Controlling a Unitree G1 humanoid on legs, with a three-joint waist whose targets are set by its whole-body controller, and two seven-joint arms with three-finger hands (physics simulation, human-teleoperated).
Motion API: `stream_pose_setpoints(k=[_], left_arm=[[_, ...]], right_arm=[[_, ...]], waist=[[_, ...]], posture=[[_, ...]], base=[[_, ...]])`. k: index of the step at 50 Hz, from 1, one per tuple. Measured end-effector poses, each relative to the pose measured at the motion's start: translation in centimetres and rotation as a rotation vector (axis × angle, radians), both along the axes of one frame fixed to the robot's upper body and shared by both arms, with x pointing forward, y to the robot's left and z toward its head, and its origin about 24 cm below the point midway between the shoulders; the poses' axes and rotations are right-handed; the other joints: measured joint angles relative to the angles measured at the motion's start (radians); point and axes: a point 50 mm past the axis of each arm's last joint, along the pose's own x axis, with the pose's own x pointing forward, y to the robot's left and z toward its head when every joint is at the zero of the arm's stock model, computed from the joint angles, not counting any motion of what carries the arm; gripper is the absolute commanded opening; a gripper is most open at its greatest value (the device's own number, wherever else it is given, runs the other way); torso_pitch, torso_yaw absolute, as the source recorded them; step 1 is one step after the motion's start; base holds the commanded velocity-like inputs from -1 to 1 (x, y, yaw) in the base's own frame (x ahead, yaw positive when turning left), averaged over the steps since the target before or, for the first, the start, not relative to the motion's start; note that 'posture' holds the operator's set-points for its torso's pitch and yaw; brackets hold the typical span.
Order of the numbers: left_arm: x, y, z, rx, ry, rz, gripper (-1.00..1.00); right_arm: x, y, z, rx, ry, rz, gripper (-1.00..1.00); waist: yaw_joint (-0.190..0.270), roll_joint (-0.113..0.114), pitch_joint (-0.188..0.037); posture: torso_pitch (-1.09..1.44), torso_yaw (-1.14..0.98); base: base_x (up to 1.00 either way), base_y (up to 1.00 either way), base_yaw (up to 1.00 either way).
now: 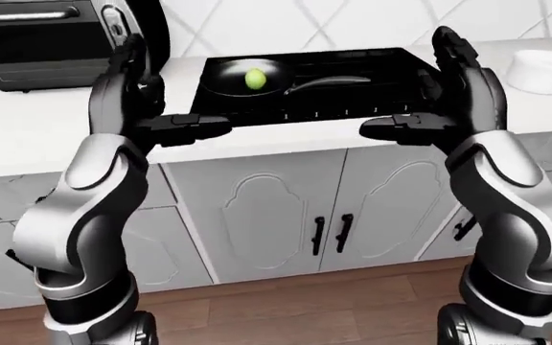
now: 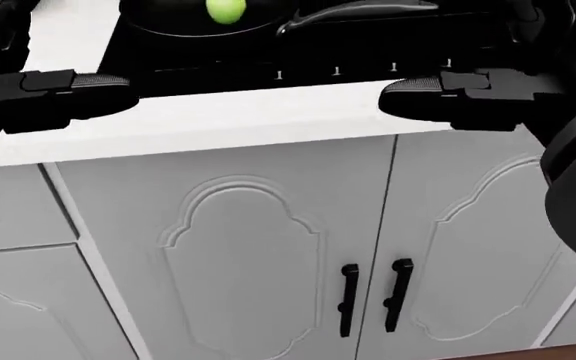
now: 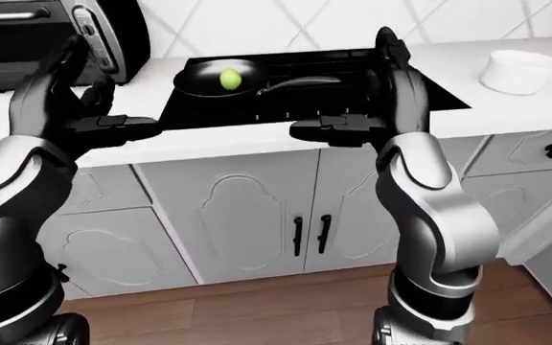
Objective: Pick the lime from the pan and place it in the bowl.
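Your small round green lime sits in the black frying pan on the black stove; the white round bowl lies far right.

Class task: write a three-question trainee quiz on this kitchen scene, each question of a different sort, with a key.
1. True or false: the lime lies in the pan on the black stove.
2. The white bowl in the left-eye view stands: A) left of the stove, B) right of the stove, C) in the pan.
3. Fill in: the left hand and right hand are both ____, holding nothing.

Key: 1 true; 2 B; 3 open.
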Motion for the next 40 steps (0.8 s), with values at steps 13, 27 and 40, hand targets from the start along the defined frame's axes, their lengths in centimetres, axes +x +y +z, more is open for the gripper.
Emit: stream_pose_setpoints(k=[13,27,40], left_arm=[[0.0,0.6,0.0,-0.001,0.002,0.032,1.00],[0.1,-0.1,-0.1,0.003,0.002,-0.004,1.00],[0.0,0.5,-0.1,0.002,-0.002,0.031,1.00]], right_arm=[[0.1,0.5,-0.2,-0.006,0.009,0.030,1.00],[0.0,0.0,0.0,-0.002,-0.001,-0.001,1.00],[0.1,0.6,-0.1,-0.003,0.003,0.035,1.00]], waist=[[0.018,0.014,0.003],[-0.001,0.007,0.000],[0.026,0.020,-0.006]], posture=[[0.00,0.00],[0.00,0.00],[0.00,0.00]], base=[[0.23,0.23,0.00],[0.23,0.21,0.00],[0.23,0.02,0.00]])
